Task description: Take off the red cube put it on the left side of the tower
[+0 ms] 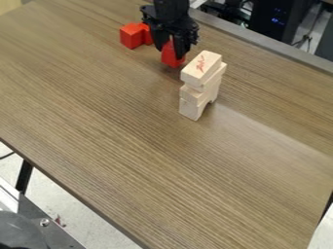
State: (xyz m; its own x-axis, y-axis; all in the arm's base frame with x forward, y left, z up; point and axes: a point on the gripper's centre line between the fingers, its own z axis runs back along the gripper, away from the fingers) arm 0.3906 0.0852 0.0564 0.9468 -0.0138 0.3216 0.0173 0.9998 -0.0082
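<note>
We have the pincer (170, 53) closed on the cube (172, 59), between the tower (201, 85) and the other red blocks (133, 36). We should carry it level, well clear of the stack, and settle it flat on the worktop (123, 131) before releasing.

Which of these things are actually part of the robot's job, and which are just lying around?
Part of the job:
- black gripper
- red block between its fingers
- pale wooden tower

Just lying about:
- other red blocks beside the gripper
- black equipment with blue lights, beyond the table
</note>
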